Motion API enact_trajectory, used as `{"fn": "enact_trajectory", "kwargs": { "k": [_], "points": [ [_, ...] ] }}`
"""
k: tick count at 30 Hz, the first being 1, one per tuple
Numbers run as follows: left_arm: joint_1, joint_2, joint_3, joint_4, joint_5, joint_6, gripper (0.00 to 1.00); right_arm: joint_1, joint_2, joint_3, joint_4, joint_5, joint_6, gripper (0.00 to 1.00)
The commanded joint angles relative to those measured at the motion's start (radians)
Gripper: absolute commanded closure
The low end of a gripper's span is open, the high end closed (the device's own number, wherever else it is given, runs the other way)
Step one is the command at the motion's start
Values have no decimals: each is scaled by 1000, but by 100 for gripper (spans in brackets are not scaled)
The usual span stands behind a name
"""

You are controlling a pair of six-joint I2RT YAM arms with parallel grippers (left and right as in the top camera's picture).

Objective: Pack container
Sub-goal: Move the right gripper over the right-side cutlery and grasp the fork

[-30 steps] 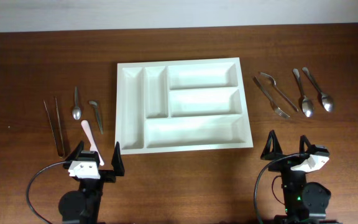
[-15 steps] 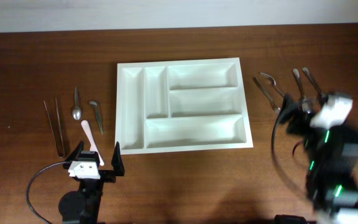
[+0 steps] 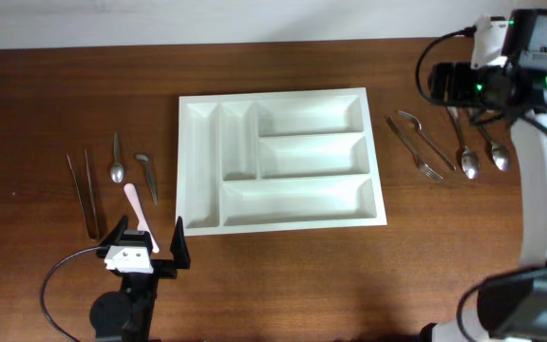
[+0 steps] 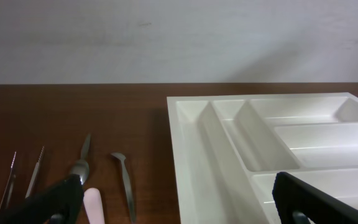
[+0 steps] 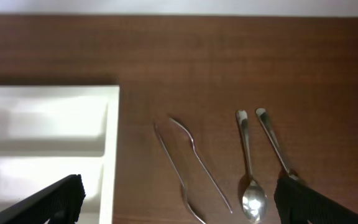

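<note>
Hovering near the spoons (image 3: 470, 163) at the table's far right, the right gripper (image 3: 447, 84) gapes wide, holding nothing. The left gripper (image 3: 148, 237), equally open and empty, sits beside the near left corner of the white tray (image 3: 292, 201), which lies mid-table.

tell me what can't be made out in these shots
- Right wrist view: the rightmost spoon has its bowl behind a gripper finger; the fork has its tines off the bottom edge.
- Overhead: the right gripper covers the spoons at their handle tips.
- Left wrist view: the pink utensil is cut by the bottom edge.
</note>
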Motion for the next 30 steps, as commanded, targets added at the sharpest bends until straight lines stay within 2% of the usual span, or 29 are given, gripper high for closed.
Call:
{"fn": "enact_trajectory", "kwargs": {
  "k": [1,4,5,7,12,22,30],
  "points": [
    [-4,-8,-9,3,-10,-3,1,-7,33,32,-14,-12,-121,2],
    [-4,-8,-9,3,-10,-3,1,-5,69,32,-57,-13,-246,20],
    [-4,-8,-9,3,-10,-3,1,-5,82,32,-74,-12,-283,22],
    [-4,-8,-9,3,-10,-3,1,-5,120,31,-115,-13,-363,24],
    [-4,-8,-9,3,-10,-3,1,-4,216,27,-116,-35,-373,26],
    [-4,-8,-9,3,-10,-3,1,-3,369,27,-162,-31,-373,50],
    [-4,-8,-9,3,-10,-3,1,-6,420,25,-145,-8,-373,50]
  ]
}}
